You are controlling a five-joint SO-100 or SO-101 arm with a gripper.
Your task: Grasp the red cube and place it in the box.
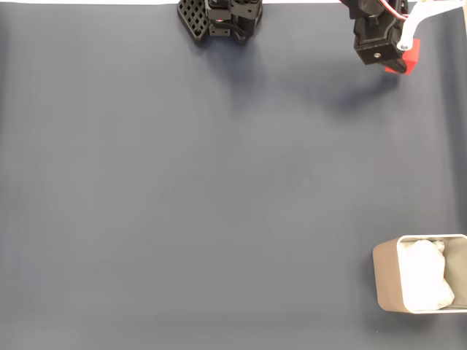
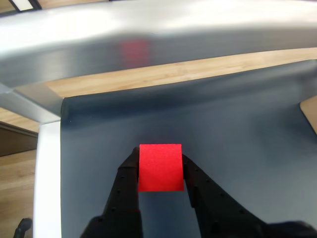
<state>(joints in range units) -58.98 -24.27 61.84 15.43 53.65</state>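
Note:
In the wrist view the red cube sits squeezed between my two black fingers, so my gripper is shut on it and holds it above the dark mat. The fixed view shows my gripper at the top right, with a bit of the red cube peeking out beside the black wrist. The box stands at the bottom right of the fixed view, beige with white padding inside, far from the gripper.
Another arm's black gripper sits at the top centre of the fixed view. In the wrist view a shiny metal rail and a wooden floor strip border the mat's far edge.

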